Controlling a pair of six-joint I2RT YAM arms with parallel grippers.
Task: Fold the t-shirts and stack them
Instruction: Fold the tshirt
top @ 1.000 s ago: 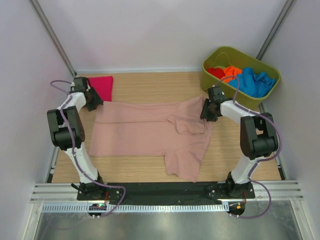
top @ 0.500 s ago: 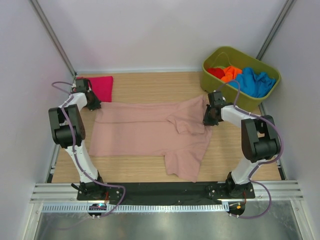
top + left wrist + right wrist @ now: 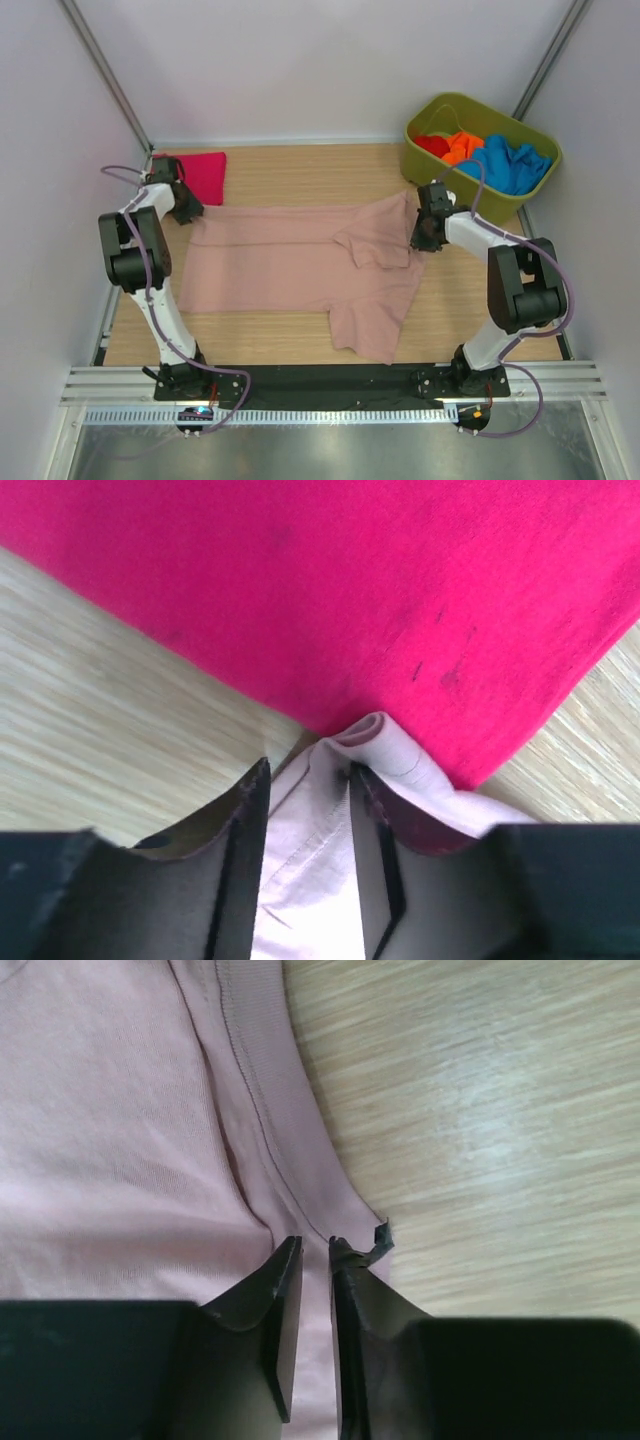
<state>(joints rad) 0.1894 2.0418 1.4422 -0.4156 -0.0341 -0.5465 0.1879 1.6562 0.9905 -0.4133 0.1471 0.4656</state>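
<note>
While your left gripper and right gripper stand partly open at far edges of the dusty-pink t-shirt spread mid-table, only the magenta t-shirt looks folded; three wait in the tub.

Seen from above, the fingertips of the left gripper and the right gripper are hidden under their own wrists. The wrist views do not settle whether the jaws press the dusty-pink t-shirt lying between them or merely straddle it. The magenta t-shirt is cut off at the left wrist picture's 9, 12 and 3 o'clock edges, and in the olive-green tub the red t-shirt, orange t-shirt and blue t-shirt lie heaped, their lower parts hidden by the wall and by each other.
</note>
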